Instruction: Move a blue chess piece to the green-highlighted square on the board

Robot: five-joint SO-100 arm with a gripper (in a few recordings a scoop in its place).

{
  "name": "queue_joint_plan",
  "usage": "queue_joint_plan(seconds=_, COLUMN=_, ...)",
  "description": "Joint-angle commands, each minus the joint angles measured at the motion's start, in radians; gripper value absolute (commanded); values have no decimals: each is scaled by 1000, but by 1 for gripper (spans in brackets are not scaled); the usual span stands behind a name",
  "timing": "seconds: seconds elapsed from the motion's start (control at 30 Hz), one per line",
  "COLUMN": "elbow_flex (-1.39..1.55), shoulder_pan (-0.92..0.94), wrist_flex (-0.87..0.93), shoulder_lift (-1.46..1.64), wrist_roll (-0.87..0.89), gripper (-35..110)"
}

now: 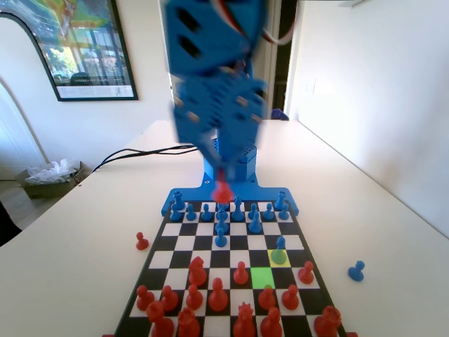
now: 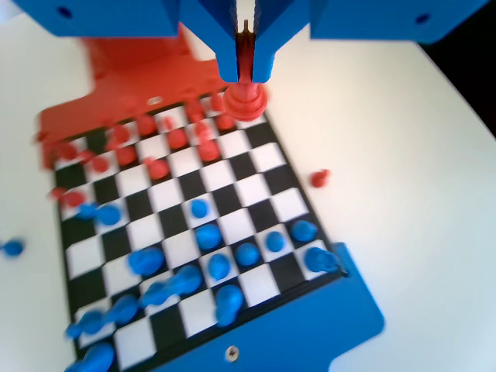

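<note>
Starting at the near end of the fixed view, note how crowded the bright green-tinted square (image 1: 262,276) is: it lies bare, but small red plastic pawns (image 1: 240,274) stand just beside it on the left and on the nearer row. Any low sweep there could topple one.

Just beyond it, the small blue round-headed plastic pawn (image 1: 280,250) stands upright on the yellow-tinted square (image 1: 272,262), diagonally next to the green one, untouched.

Farther on, over the middle of the black-and-white checkered board (image 1: 181,243), the blue two-finger gripper (image 1: 221,175) hangs high with its jaws closed on a red plastic chess piece (image 1: 222,190), pinched near its top (the wrist view shows the red piece (image 2: 248,97) dangling below the gripper (image 2: 246,74)).

Your risk is that thin pinch. If the piece slips while it hangs over the middle of the board, it falls there and scatters pieces. Both views are blurred, so judging the hold is hard. Set it on the white table (image 1: 84,232), I'd say, before going for the pawn.
</note>
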Motion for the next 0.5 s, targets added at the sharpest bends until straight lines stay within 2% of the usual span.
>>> queue_joint_plan(seconds=0.0, elbow_flex=5, shoulder_pan=123, wrist_flex=-9, shoulder_lift=91, wrist_roll=-20, gripper=1)
queue_joint_plan(seconds=0.2, elbow_flex=8, shoulder_pan=255, wrist_flex=-34, shoulder_lift=34, wrist_roll=-44, gripper=1)
queue_joint_plan(seconds=0.47, elbow_flex=-48, shoulder_pan=276, wrist_flex=-169, shoulder_lift=-137, wrist_roll=14, gripper=1)
